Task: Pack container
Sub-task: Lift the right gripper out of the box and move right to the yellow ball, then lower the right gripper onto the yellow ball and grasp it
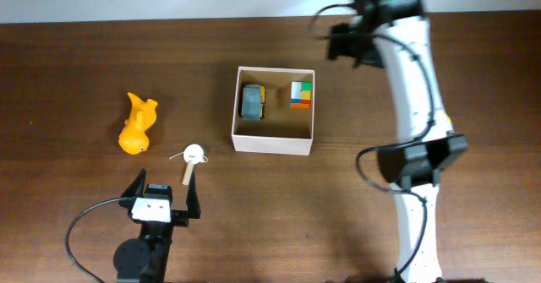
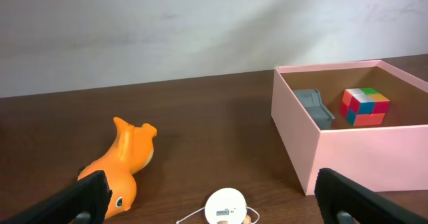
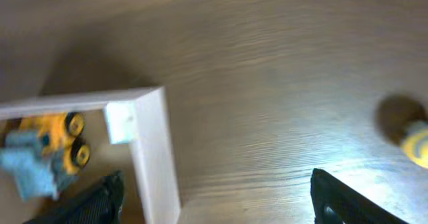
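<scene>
The container (image 1: 273, 143) is a square white-walled box at mid table. It holds a grey and yellow toy truck (image 1: 253, 102) and a multicoloured cube (image 1: 301, 94). In the left wrist view its wall (image 2: 361, 154) looks pink, with the truck (image 2: 314, 107) and the cube (image 2: 364, 106) inside. My left gripper (image 1: 163, 197) is open and empty near the front edge, left of the box; a white disc lies just ahead of its fingers. My right gripper (image 1: 345, 43) is open and empty above the table by the box's far right corner (image 3: 150, 150); its fingers (image 3: 217, 200) are well above and to the right of that corner.
An orange animal toy (image 1: 137, 124) lies left of the box, also in the left wrist view (image 2: 120, 164). A white disc on a small wooden stick with string (image 1: 193, 155) lies just ahead of my left gripper (image 2: 225, 206). A blurred yellow object (image 3: 416, 144) shows in the right wrist view.
</scene>
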Motion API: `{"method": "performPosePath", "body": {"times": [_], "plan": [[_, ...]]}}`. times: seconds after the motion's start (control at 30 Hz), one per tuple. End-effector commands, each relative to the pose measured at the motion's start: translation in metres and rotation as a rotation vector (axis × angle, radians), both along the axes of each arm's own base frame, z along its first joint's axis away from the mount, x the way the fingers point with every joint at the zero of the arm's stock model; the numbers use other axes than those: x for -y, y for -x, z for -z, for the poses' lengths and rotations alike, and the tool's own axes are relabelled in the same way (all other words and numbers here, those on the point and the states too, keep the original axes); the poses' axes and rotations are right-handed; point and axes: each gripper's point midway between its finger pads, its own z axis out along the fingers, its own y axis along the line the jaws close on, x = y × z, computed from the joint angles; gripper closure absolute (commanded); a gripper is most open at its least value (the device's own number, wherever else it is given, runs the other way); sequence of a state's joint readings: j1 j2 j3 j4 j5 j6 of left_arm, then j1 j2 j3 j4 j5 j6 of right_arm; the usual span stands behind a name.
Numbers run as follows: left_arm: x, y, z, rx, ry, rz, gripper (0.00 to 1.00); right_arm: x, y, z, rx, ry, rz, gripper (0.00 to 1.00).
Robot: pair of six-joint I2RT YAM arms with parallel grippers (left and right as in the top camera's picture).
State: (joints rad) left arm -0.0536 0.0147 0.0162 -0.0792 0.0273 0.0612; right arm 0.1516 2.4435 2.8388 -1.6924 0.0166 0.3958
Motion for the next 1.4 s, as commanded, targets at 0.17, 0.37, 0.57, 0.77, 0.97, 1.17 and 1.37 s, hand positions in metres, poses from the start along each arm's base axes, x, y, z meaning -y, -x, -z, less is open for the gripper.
{"method": "performPosePath", "body": {"times": [0.17, 0.37, 0.57, 0.77, 0.97, 1.17, 1.37], "plan": [[0.001, 0.0, 0.002, 0.002, -0.015, 0.008, 0.01, 0.085, 0.003, 0.009, -0.05, 0.011, 0.177, 0.17], [0.001, 0.0, 0.002, 0.002, -0.015, 0.008, 0.01, 0.161, 0.052, 0.056, -0.289, 0.151, 0.309, 0.18], [0.001, 0.0, 0.002, 0.002, -0.015, 0.008, 0.01, 0.212, 0.095, 0.088, -0.455, 0.136, 0.414, 0.2], [0.001, 0.0, 0.002, 0.002, -0.015, 0.008, 0.01, 0.236, 0.103, 0.095, -0.457, 0.064, 0.372, 0.2], [0.001, 0.0, 0.002, 0.002, -0.015, 0.008, 0.01, 0.224, 0.09, 0.098, -0.406, -0.021, 0.244, 0.2], [0.001, 0.0, 0.002, 0.002, -0.015, 0.008, 0.01, 0.212, 0.082, 0.102, -0.389, -0.04, 0.165, 0.19], [0.001, 0.0, 0.002, 0.002, -0.015, 0.008, 0.01, 0.215, 0.087, 0.124, -0.418, -0.039, 0.147, 0.17]]}}
